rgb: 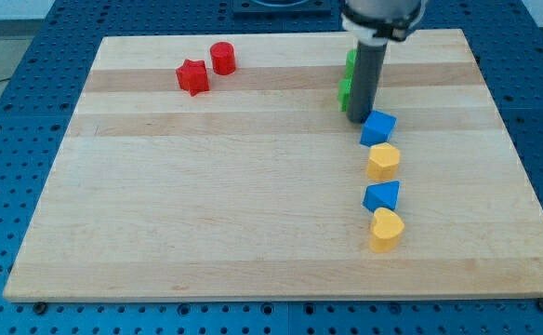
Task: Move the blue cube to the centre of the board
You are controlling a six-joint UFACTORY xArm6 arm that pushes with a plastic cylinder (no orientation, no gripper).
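The blue cube [377,127] sits right of the board's middle, in the upper half of the wooden board [206,214]. My tip [359,120] touches or nearly touches the cube's upper left side. The dark rod rises from there to the view's top. Two green blocks [347,79] are partly hidden behind the rod.
Below the cube lie, in a column, a yellow block [383,161], a blue triangular block [382,195] and a yellow heart-like block [386,230]. A red star-shaped block [192,76] and a red cylinder [222,58] sit at the upper left.
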